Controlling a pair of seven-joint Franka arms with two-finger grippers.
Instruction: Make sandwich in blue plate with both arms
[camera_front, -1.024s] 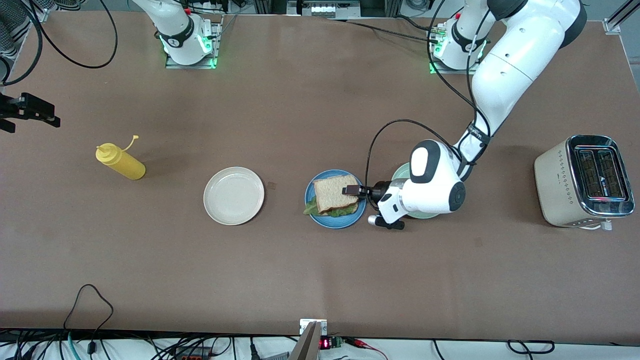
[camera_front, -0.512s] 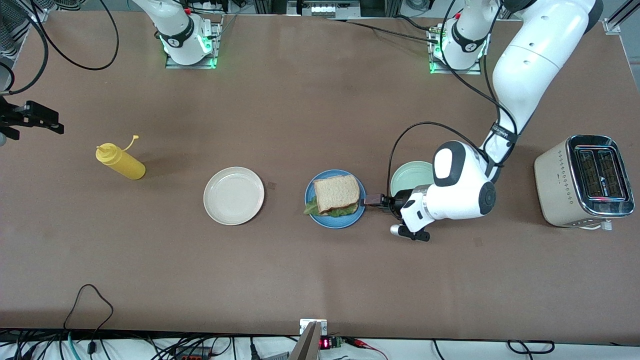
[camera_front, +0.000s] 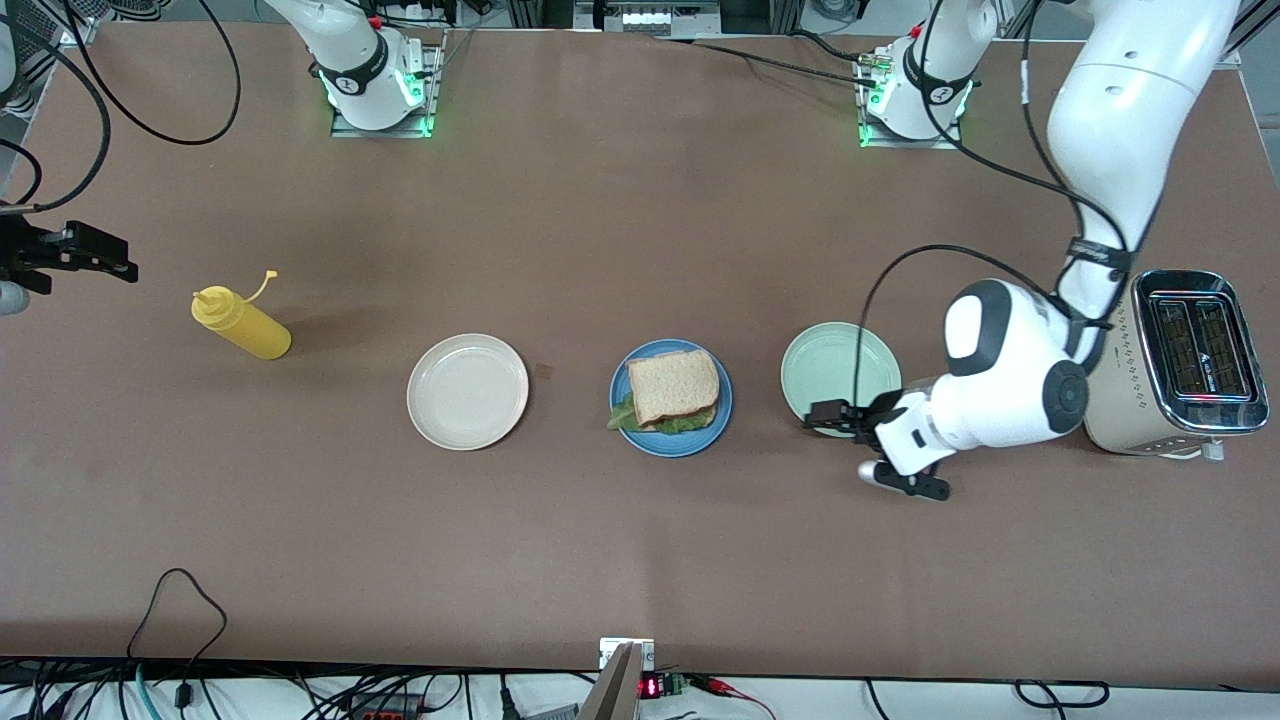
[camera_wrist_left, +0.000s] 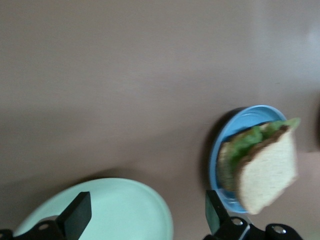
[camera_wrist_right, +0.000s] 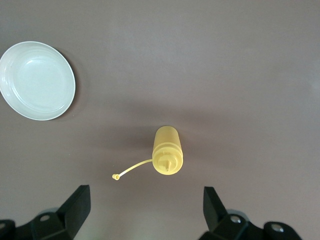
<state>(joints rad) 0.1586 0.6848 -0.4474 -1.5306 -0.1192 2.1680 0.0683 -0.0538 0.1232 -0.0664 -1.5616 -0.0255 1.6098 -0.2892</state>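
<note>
The sandwich (camera_front: 675, 388), bread over green lettuce, lies on the blue plate (camera_front: 664, 448) at the table's middle. In the left wrist view the sandwich (camera_wrist_left: 265, 170) sits on the blue plate (camera_wrist_left: 225, 145), well apart from the gripper. My left gripper (camera_front: 828, 415) is open and empty, over the near edge of the mint-green plate (camera_front: 838, 362); its own view shows it (camera_wrist_left: 145, 215) above that plate (camera_wrist_left: 115, 215). My right gripper (camera_front: 112, 264) is open and empty, high over the table at the right arm's end by the yellow mustard bottle (camera_front: 243, 325); its own view shows it (camera_wrist_right: 145, 210).
The mustard bottle (camera_wrist_right: 168, 150) stands with its cap strap out. A cream-white plate (camera_front: 467, 391) sits between it and the blue plate; it also shows in the right wrist view (camera_wrist_right: 36, 80). A toaster (camera_front: 1170, 360) stands at the left arm's end.
My left gripper has drawn back from the sandwich toward the left arm's end, now over the mint-green plate. The sandwich stays on the blue plate. The right gripper drifted slightly.
</note>
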